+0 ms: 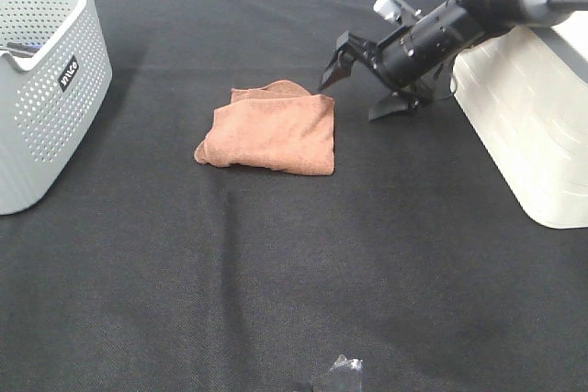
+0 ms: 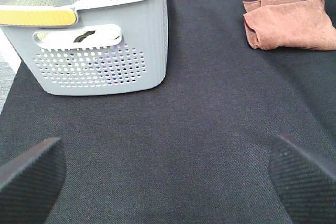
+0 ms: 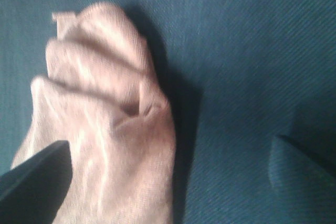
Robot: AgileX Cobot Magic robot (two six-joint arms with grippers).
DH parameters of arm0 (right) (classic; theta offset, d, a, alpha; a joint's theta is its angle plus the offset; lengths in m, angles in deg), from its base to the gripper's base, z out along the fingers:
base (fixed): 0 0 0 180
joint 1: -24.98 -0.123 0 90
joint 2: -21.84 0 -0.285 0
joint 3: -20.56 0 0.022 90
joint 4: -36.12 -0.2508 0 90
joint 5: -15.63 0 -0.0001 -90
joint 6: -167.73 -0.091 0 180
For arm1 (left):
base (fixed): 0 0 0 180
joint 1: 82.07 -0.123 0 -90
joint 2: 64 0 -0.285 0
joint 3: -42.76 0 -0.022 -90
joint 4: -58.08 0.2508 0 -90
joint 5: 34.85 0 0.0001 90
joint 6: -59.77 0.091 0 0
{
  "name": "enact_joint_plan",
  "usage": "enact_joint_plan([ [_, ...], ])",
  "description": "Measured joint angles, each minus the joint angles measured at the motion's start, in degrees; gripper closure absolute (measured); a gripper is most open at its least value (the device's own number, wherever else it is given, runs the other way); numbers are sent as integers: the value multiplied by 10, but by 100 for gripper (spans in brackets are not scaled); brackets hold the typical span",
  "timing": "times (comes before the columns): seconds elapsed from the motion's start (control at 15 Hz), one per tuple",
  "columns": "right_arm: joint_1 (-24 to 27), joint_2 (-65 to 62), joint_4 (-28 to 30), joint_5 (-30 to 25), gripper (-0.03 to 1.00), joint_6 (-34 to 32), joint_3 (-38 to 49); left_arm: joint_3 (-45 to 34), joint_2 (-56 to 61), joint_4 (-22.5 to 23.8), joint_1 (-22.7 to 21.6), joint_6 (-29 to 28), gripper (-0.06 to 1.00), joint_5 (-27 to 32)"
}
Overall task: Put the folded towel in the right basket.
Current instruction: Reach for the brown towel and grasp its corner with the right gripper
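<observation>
The folded brown towel (image 1: 266, 128) lies flat on the black table near the middle. My right gripper (image 1: 354, 96) is open and hovers just above the towel's far right corner, one finger over the towel's edge and the other over bare cloth. In the right wrist view the towel (image 3: 105, 124) fills the space by one finger, with the gripper (image 3: 168, 177) open and nothing held. The white right basket (image 1: 533, 126) stands at the right edge. My left gripper (image 2: 168, 182) is open and empty, high above the table, and its wrist view shows the towel (image 2: 289, 22) far off.
A grey perforated basket (image 1: 46, 80) stands at the far left; in the left wrist view (image 2: 100, 40) it holds blue and black items. The black table cloth (image 1: 276, 273) covers the whole surface.
</observation>
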Motion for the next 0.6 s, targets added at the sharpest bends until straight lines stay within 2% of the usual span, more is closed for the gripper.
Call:
enact_joint_plan([
  [0.27,0,21,-13,-23,-1,0,-7,0,0,0,0,0,-3,0],
  [0.6,-15,23,-9,-18,-1,0,-7,0,0,0,0,0,-3,0],
])
